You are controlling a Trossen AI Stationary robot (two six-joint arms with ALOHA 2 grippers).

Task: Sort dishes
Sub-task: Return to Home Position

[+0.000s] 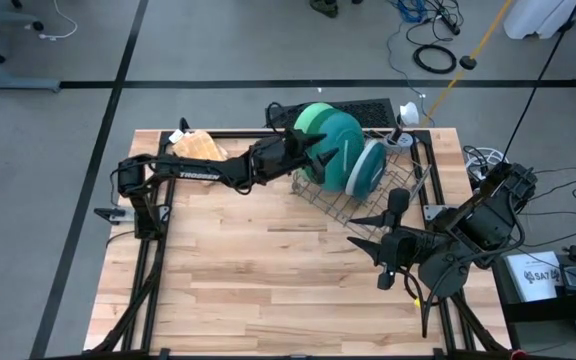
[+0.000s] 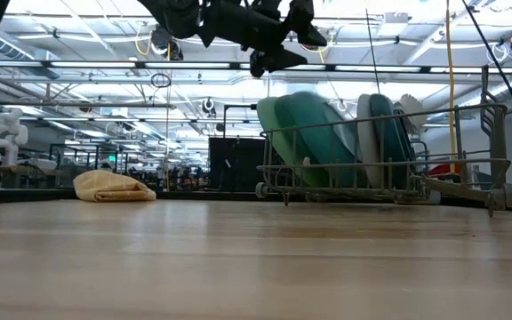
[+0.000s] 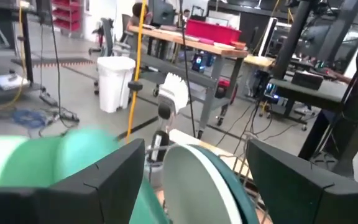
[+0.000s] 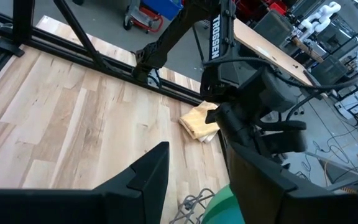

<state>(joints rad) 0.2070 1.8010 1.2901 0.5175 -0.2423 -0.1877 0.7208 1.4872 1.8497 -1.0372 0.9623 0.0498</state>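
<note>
Several round plates stand on edge in the wire rack (image 1: 368, 195) at the table's far right. In the low view, from left to right, they are light green (image 2: 274, 133), dark green (image 2: 314, 133), pale grey-white (image 2: 366, 133) and dark teal (image 2: 389, 133). My left gripper (image 1: 313, 150) hangs open above the plates' top rims, clear of them in the low view (image 2: 278, 49). In its wrist view its fingers stand either side of the white plate (image 3: 197, 186). My right gripper (image 1: 378, 222) is open and empty, over the table by the rack's near side.
A tan cloth (image 1: 198, 147) lies bunched at the table's far left (image 2: 114, 187). A white brush (image 3: 173, 93) stands upright beyond the rack's far right corner. Bare wood spreads over the table's middle and near half (image 1: 268, 280).
</note>
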